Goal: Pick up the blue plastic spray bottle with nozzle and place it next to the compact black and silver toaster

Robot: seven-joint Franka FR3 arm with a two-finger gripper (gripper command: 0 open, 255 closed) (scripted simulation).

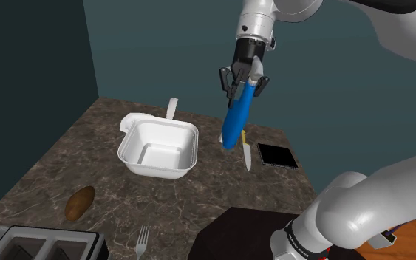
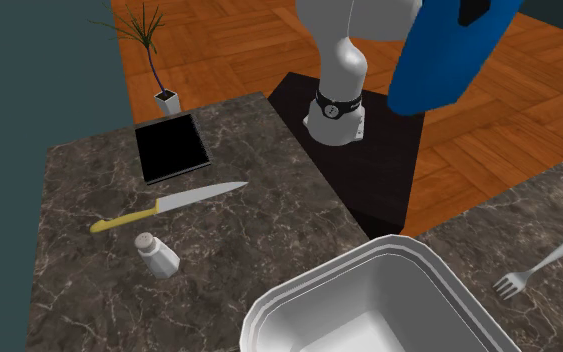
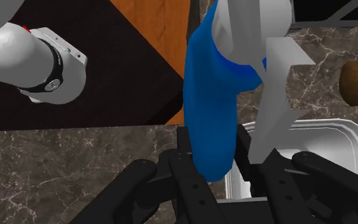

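Jaws clamped on the blue spray bottle [image 1: 236, 122], the gripper [image 1: 244, 87] holds it above the bench [image 1: 66, 166] — pick done, carry in hand. Next, I judge, it must cross to the toaster [image 1: 43, 242] at the bench's lower-left corner in the shoulder view — and lower the bottle beside it.

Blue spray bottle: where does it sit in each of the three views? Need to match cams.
Shoulder view: right of centre, the blue spray bottle hangs tilted from the gripper, right of the white tub.
Second exterior view: top right corner, above the tub's rim.
Wrist view: centre, clasped by the gripper, tub beside it.
Shared landmark: the white tub.
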